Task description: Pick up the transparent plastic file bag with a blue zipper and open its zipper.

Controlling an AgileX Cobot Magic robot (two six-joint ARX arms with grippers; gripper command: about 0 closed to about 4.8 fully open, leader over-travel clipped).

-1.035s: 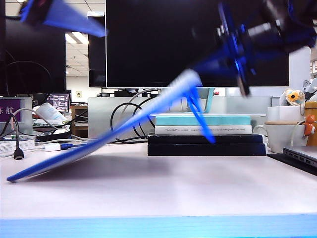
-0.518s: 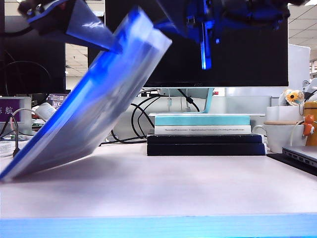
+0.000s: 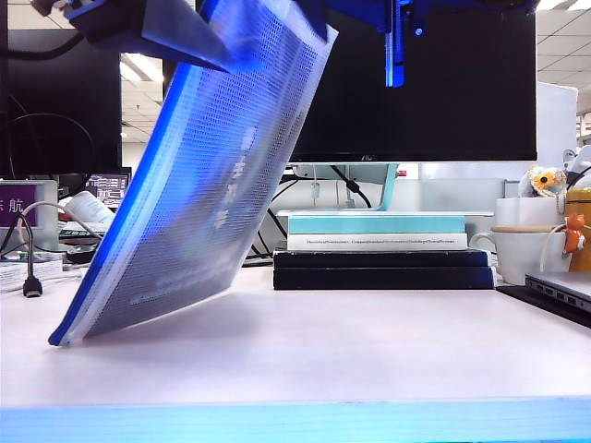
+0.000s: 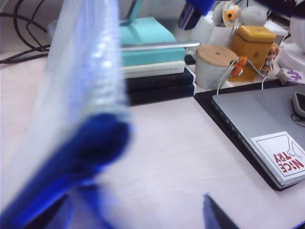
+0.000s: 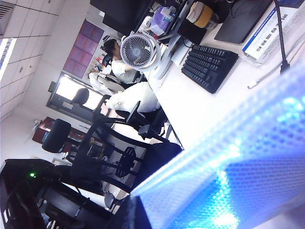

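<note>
The file bag [image 3: 208, 185], a whitish mesh pouch, stands steeply tilted, its lower corner on the table [image 3: 305, 360]. Its blue zipper [image 3: 129, 212] runs along the left-hand long edge. At the top of the exterior view my right gripper [image 3: 369, 11] is shut on the bag's upper edge and mostly cut off by the frame. The mesh fills the right wrist view beside that same right gripper [image 5: 143, 214]. My left gripper [image 3: 148, 32] hovers by the bag's upper left. In the left wrist view the left gripper [image 4: 136, 212] is open, with the blurred blue edge [image 4: 90, 148] next to one finger.
A stack of books [image 3: 374, 245] lies behind the bag under a black monitor [image 3: 416, 92]. At the right stand a white mug [image 3: 522, 249], a yellow jar [image 4: 255, 43] and a laptop [image 4: 262, 124]. Cables [image 3: 32, 268] trail at the left.
The bag has swung up from a low lean to a steep tilt, its lower corner staying on the table. My left gripper has shifted right along the top edge of the view.
</note>
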